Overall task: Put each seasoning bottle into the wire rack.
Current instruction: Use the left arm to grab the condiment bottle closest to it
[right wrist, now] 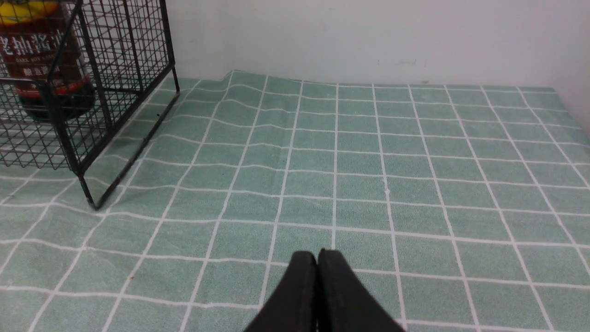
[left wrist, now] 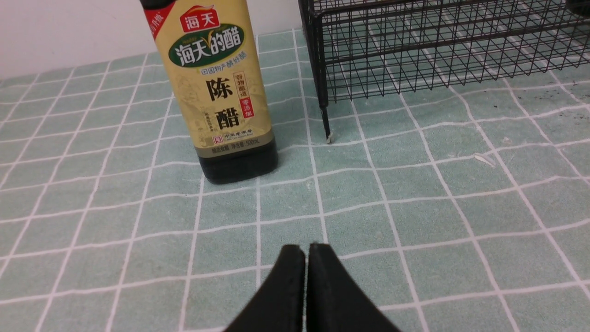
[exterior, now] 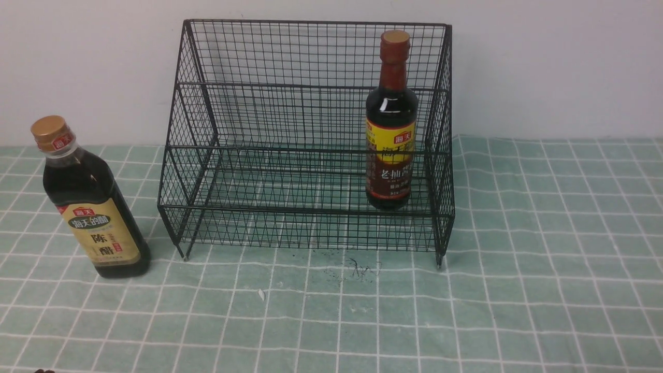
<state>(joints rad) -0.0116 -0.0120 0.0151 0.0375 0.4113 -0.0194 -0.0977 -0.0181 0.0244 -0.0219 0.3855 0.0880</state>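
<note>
- The round bottle (exterior: 391, 124) stands upright inside the wire rack (exterior: 305, 140), at its right end.
- The squarish bottle (exterior: 90, 207) stands outside, just left of the rack.
- The left gripper (left wrist: 306, 251) and right gripper (right wrist: 317, 258) are both clenched tight and empty, on the rack's near side.

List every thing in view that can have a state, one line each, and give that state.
Black wire-mesh rack: standing on its feet, holding one bottle.
Squarish dark-liquid bottle with gold cap and tan-gold label: capped, upright on the green checked cloth, outside the rack.
Round dark-liquid bottle with reddish-brown neck: capped, upright inside the rack's lower tier.
Left gripper: jaws shut, empty.
Right gripper: jaws shut, empty.
</note>
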